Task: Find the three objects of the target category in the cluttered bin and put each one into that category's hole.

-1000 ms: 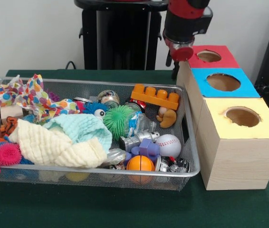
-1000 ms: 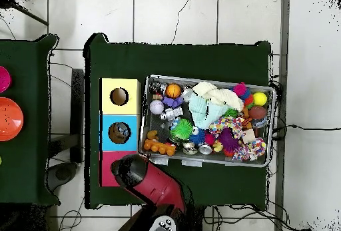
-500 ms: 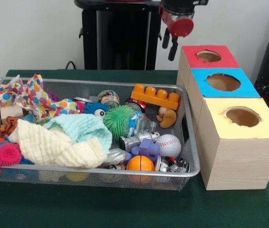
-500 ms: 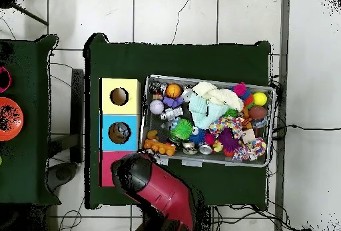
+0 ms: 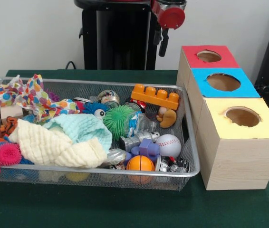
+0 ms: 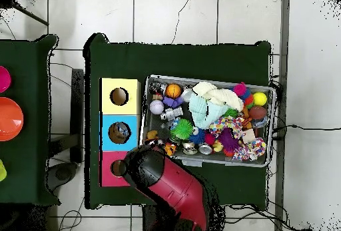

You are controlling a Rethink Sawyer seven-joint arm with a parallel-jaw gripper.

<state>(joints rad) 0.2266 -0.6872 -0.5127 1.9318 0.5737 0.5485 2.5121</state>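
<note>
Hand (image 5: 163,40) hangs high beside the red-topped wooden box (image 5: 207,57), at the far end of the wire mesh bin (image 5: 191,156); it is open, nothing visibly carried. Judged step: between picks. Target category unknown. Next: descend into the clutter, e.g. orange toy brick (image 5: 155,96) or white baseball (image 5: 168,145).

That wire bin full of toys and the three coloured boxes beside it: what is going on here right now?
A red and black robot arm is sorting things from the wire bin into three wooden boxes with holes in their tops, red, blue and yellow. At this moment its gripper hangs high at the bin's far end, beside the red box, with nothing visibly in it. The bin is packed: cloths, spiky balls, a baseball, an orange brick. The blue box seems to hold something already.
</note>
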